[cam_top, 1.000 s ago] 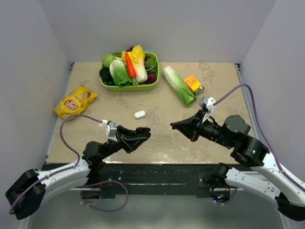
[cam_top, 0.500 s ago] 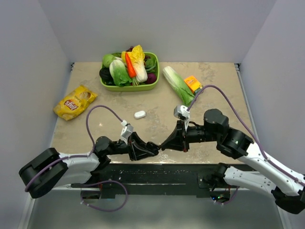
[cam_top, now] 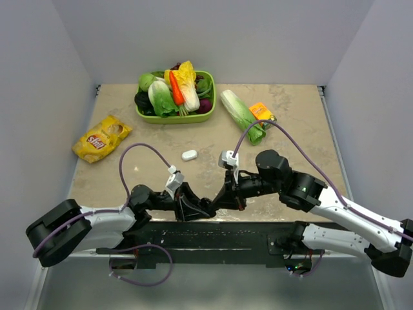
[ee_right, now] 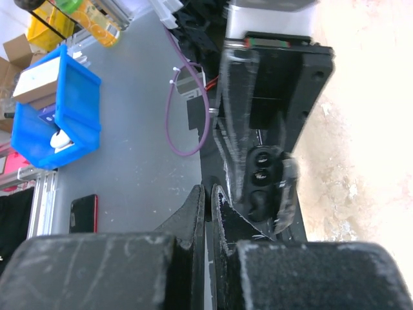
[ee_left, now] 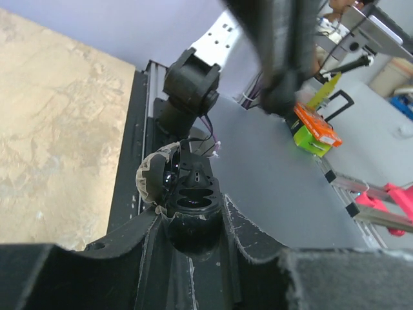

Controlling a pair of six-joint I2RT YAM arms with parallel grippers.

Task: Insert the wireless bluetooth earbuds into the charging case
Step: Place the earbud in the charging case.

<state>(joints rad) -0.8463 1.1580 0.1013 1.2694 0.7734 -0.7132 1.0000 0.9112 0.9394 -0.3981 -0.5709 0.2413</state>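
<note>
Far left of and beyond the left claw (cam_top: 205,208) lies a chip bag (cam_top: 101,137). Left claw: clamped on the open black case (ee_left: 188,194), at the near edge of the table (cam_top: 297,135). Right claw (cam_top: 217,201): pinched shut, tips just beside that case; whether it carries one of the buds cannot be told. Buds judged light, slick, easily dropped; pinch across the body. White case (cam_top: 189,155), basket (cam_top: 169,119), cabbage (cam_top: 242,116) and carton (cam_top: 262,115) lie beyond the claws, well apart, obstructing nothing.

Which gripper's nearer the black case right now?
Left. The left gripper is shut on the black case; the right gripper, shut, hangs close beside it, tips pointing at it.
</note>
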